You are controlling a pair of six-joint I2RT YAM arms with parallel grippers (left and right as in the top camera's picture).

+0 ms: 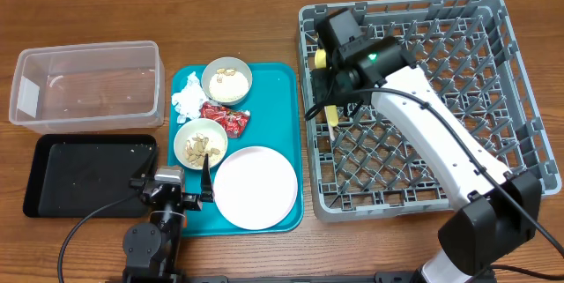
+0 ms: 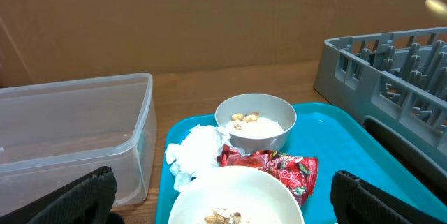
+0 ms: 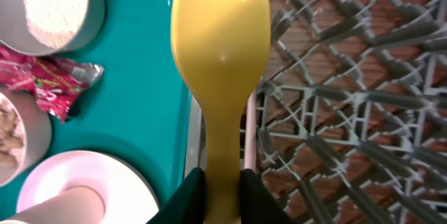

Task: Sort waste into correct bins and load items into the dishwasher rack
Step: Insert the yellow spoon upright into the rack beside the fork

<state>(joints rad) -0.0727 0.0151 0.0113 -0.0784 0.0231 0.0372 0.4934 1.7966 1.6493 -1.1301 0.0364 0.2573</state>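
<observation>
My right gripper [image 1: 329,89] is shut on a pale yellow spoon [image 3: 220,49] and holds it over the left edge of the grey dishwasher rack [image 1: 423,98], bowl end forward; the right wrist view shows my fingers [image 3: 222,196] clamped on its handle. My left gripper [image 1: 174,180] is open and empty at the front of the teal tray [image 1: 286,142], with one raised finger over the edge of the near bowl [image 2: 237,196], which holds nut scraps. The far bowl [image 1: 226,80] also holds scraps. A white napkin [image 1: 188,100], a red foil wrapper [image 1: 226,118] and a white plate [image 1: 256,188] lie on the tray.
A clear tub [image 1: 88,85] stands at the back left, and a shallow black tray [image 1: 88,173] lies in front of it. The rack takes up the right half of the table. The fork and carrot are not in view.
</observation>
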